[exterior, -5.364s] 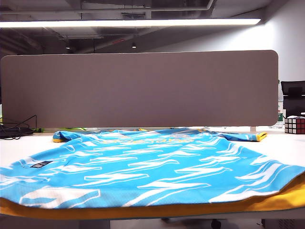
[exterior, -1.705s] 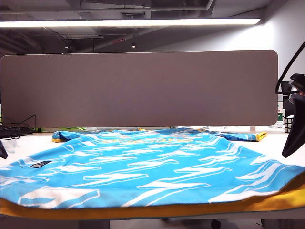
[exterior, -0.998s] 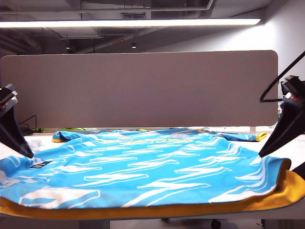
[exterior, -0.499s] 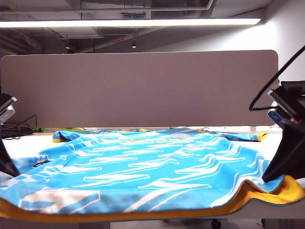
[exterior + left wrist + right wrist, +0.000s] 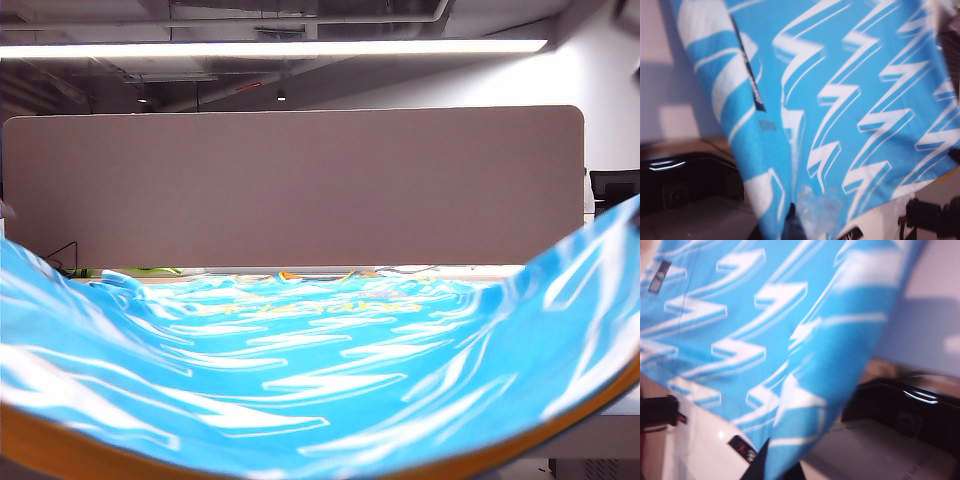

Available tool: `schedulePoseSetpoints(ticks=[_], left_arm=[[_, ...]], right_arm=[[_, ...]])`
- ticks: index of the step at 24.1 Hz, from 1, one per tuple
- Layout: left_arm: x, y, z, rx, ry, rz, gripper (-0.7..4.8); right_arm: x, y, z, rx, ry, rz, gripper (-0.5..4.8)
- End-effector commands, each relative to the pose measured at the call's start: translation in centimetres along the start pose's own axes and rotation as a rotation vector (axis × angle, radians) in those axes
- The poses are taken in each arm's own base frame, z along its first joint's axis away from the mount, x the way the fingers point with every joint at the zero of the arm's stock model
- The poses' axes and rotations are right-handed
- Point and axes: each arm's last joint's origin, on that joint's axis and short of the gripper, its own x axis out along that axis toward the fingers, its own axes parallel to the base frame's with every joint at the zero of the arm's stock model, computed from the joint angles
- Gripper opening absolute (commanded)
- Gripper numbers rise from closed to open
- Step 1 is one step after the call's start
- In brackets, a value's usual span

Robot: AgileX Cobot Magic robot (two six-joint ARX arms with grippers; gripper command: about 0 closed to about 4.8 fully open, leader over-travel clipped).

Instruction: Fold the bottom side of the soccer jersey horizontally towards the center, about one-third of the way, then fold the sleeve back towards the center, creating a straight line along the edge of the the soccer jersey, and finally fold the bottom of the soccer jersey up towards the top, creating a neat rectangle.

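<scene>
Both grippers, left (image 5: 792,225) and right (image 5: 771,462), are clamped on the sky-blue, white-streaked soccer jersey (image 5: 320,370); carrying both corners level should keep the fold straight.

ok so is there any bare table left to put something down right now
Very little shows. The lifted soccer jersey fills the table's width, both corners pinched in the shut left end effector and right end effector. Only a thin strip of table shows between it and the grey divider panel.

Sky-blue soccer jersey (image 5: 320,370), corners lifted
</scene>
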Motion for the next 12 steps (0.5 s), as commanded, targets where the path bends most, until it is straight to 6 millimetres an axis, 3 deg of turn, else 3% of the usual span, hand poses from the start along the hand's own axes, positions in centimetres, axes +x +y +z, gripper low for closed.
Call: schedulePoseSetpoints(ticks=[1, 5, 9, 12], left_arm=[[-2.5, -1.4, -3.1, -0.004, -0.118, -0.009, -0.06], [-4.3, -3.1, -3.0, 0.056, -0.376, -0.099, -0.06], [-3.5, -3.5, 0.9, 0.089, -0.465, -0.123, -0.06], [-0.7, -2.3, 6.0, 0.073, -0.476, -0.129, -0.06]], right_arm=[[-2.4, 1.6, -2.0, 0.047, -0.123, 0.063, -0.09], [-3.6, 2.6, -1.8, 0.022, -0.293, 0.095, -0.09], [-2.9, 2.9, 2.1, -0.020, -0.415, 0.126, -0.09], [-0.7, 2.5, 7.3, -0.042, -0.428, 0.117, -0.09]])
